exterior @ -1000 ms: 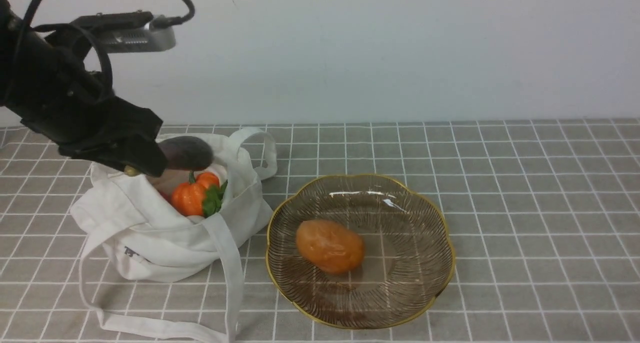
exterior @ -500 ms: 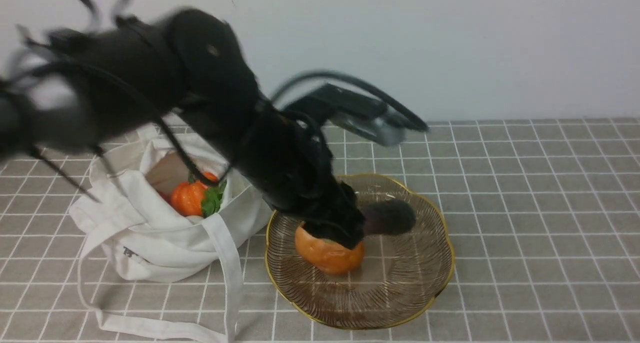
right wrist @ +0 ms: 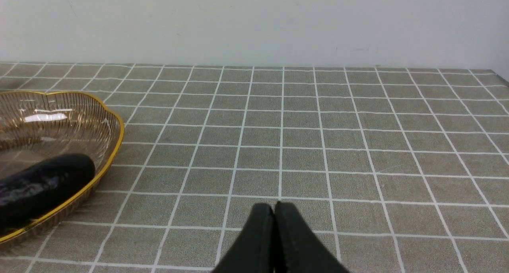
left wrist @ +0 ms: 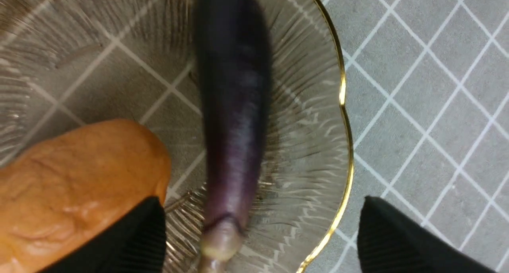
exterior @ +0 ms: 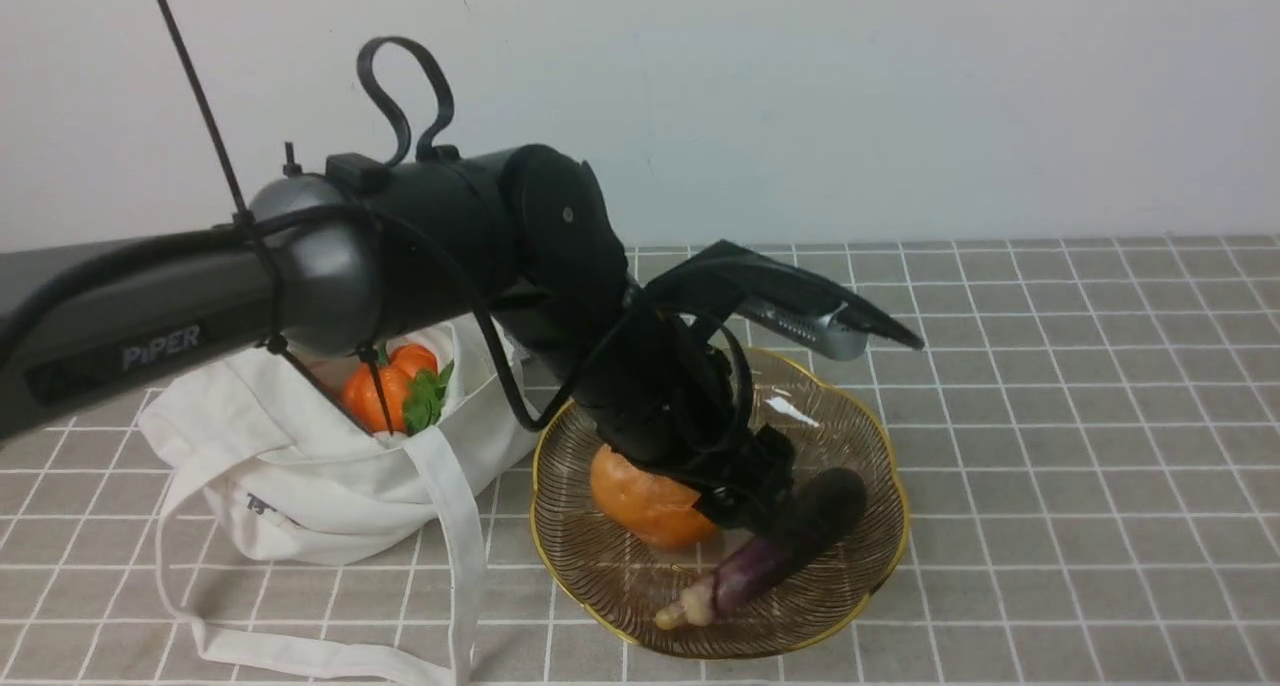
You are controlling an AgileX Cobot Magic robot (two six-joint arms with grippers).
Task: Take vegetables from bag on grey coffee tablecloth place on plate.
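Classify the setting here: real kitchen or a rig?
Probably a staged tabletop test setup, not a real kitchen: a gridded tablecloth against a bare white wall, a toy-looking eggplant on a glass plate, and a robot arm reaching over it.

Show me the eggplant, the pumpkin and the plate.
eggplant [exterior: 780, 556], front view, purple middle.
pumpkin [exterior: 355, 401], front view, orange body.
plate [exterior: 860, 576], front view, ribbed wall.

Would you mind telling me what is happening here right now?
The left hand hangs open over the plate, where the eggplant lies free beside an orange vegetable. The pumpkin is in the bag. The right hand is shut above the tablecloth, holding nothing.
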